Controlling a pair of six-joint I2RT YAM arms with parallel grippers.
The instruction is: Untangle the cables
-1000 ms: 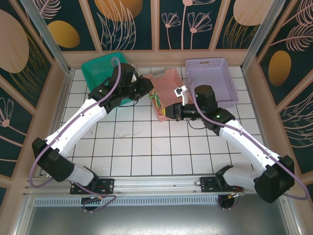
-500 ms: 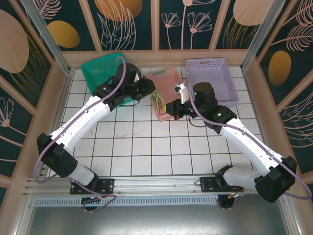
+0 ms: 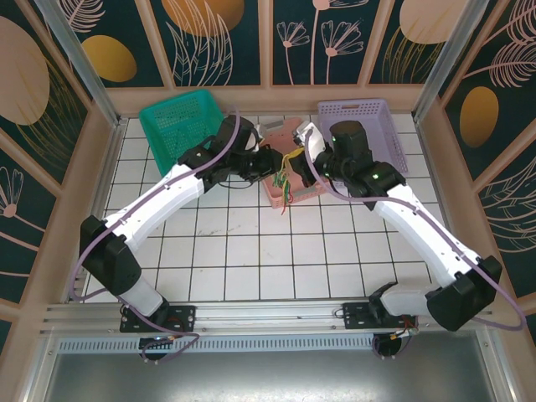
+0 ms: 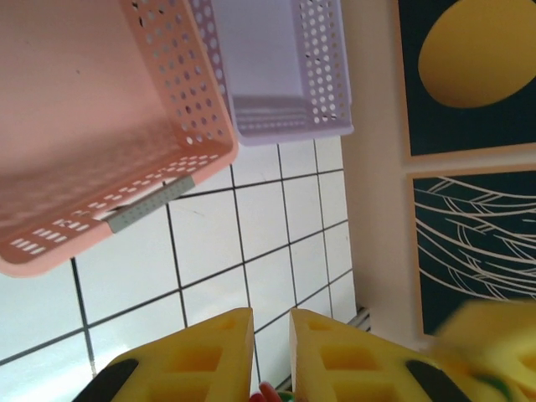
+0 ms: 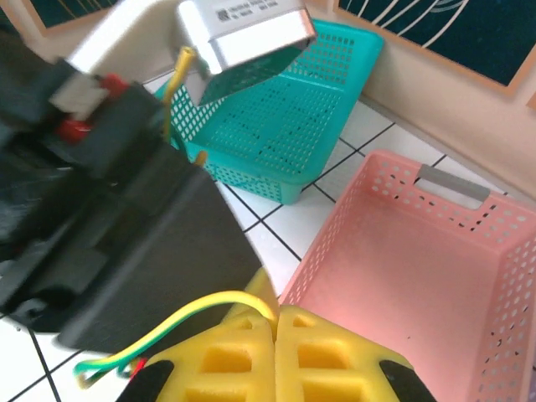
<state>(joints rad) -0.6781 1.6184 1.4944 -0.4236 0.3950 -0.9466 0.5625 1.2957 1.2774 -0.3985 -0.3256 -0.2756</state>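
Observation:
The cables (image 3: 285, 177), thin green, yellow and red wires, hang in a small bunch over the pink basket (image 3: 303, 191). My two grippers meet above it. The left gripper (image 3: 266, 159) comes in from the left; in its wrist view its yellow fingers (image 4: 209, 356) stand nearly together, with a bit of red and green wire (image 4: 270, 392) pinched low between them. The right gripper (image 3: 295, 151) comes in from the right. Its fingertips (image 5: 273, 316) are shut on a yellow-green cable (image 5: 176, 329), which curls out leftward in front of the left arm's black wrist (image 5: 126, 226).
A teal basket (image 3: 177, 126) stands at the back left and a lilac basket (image 3: 368, 134) at the back right, both beside the pink one. White tiled floor (image 3: 251, 251) lies in front. Walls close in the back and sides.
The right gripper rose, the left one sank, and they drew together above the pink basket, which now sits flatter. The cable bunch still hangs between them. The right gripper closed.

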